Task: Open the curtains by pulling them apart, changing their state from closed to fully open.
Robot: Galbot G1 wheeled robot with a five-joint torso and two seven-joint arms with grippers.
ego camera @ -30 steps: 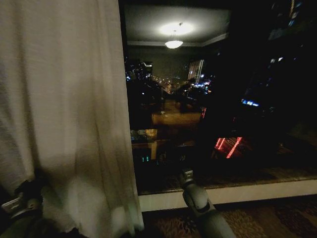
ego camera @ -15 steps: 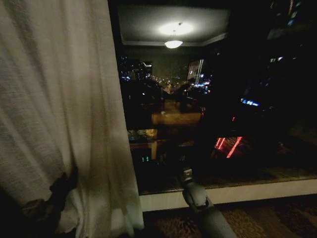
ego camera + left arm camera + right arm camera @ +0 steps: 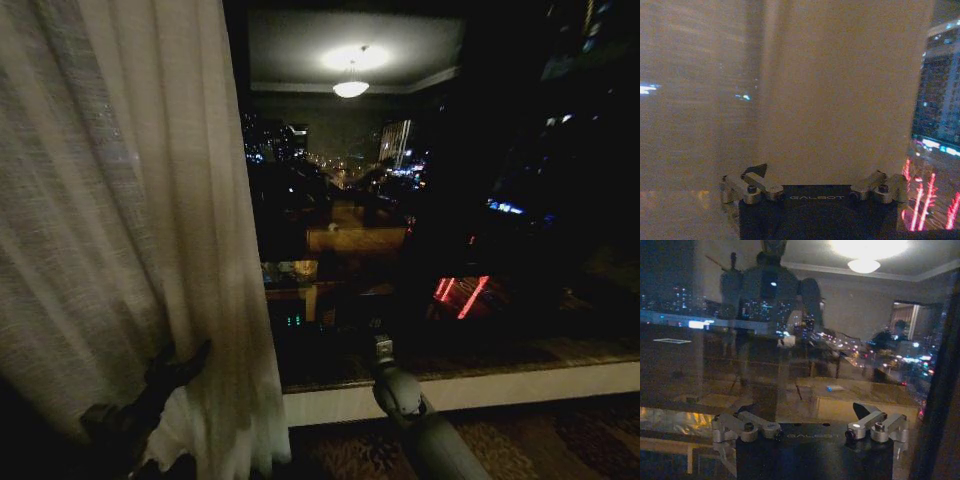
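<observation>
The sheer off-white curtain (image 3: 130, 220) hangs gathered over the left of the window in the head view, its free edge running down beside the dark glass. My left gripper (image 3: 165, 378) is low against the curtain's lower folds, dark against the cloth, with the fabric hanging loose in front of it. In the left wrist view the curtain (image 3: 840, 90) hangs right in front of the left gripper (image 3: 815, 172), whose jaws stand spread wide. My right gripper (image 3: 380, 348) is raised at bottom centre before the bare window, open and empty; the right wrist view shows it (image 3: 807, 412) facing the glass.
The uncovered window (image 3: 430, 200) is dark, with city lights and a reflected ceiling lamp (image 3: 351, 88). A white sill (image 3: 500, 390) runs below the glass. Patterned carpet (image 3: 560, 440) lies at lower right.
My left gripper has slid to the right along the curtain's lower part, and its jaws have opened. The curtain's edge shifted slightly left. The right arm has hardly moved.
</observation>
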